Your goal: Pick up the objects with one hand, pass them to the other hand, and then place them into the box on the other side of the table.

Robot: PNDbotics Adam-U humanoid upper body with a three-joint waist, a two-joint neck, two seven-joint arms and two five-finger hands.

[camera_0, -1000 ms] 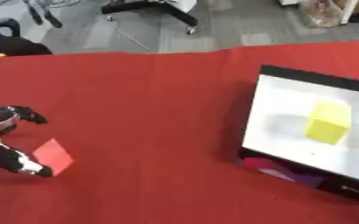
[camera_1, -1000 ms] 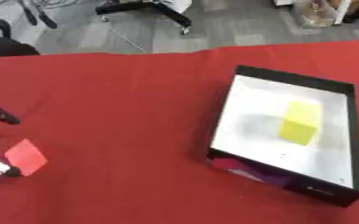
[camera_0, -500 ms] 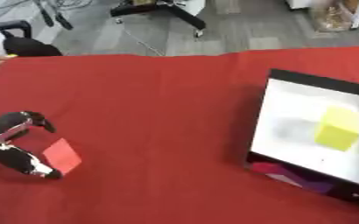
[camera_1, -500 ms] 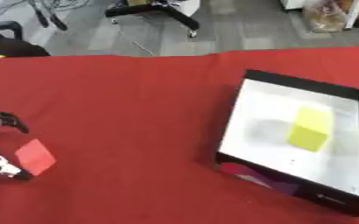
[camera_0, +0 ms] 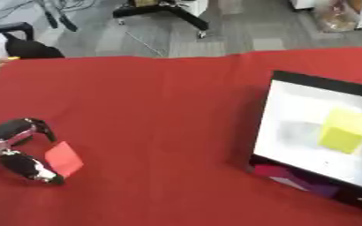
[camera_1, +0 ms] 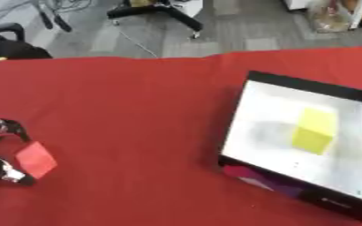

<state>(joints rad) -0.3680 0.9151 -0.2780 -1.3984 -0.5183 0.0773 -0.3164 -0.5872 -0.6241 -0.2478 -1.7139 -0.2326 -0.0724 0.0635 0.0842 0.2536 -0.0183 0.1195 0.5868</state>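
Red block (camera_0: 63, 158) near the left edge of the worktop (camera_0: 153, 114), tilted on a corner, flat face turned up and to the right. Between the open fingers and thumb of the left hand (camera_0: 14, 150), not yet gripped: upper fingers (camera_0: 31, 127) curled over above the block's top corner, lower digit (camera_0: 31, 169) coming in beneath its lower edge, tip just at the block's bottom corner. Hand open around the block, not yet pinching it. Whether the block's lower corner touches the cloth or hangs just clear: cannot tell. Hand black with silver and pale patches, entering from the left edge of both views, mostly cut off in the right eye view.

Right hand: in neither view.

Box (camera_1: 255, 86) toward the right edge of the worktop, well apart from the block; black walls, pale floor, slightly askew to the worktop edges, a purple-and-pink patch on its near outer wall. Yellow cube (camera_1: 315, 131) inside, right of the box's centre, resting on the pale floor, apart from all walls.

Worktop covered edge to edge with red cloth. Grey floor beyond the far edge, with the black base of a chair (camera_0: 162, 9) on it.
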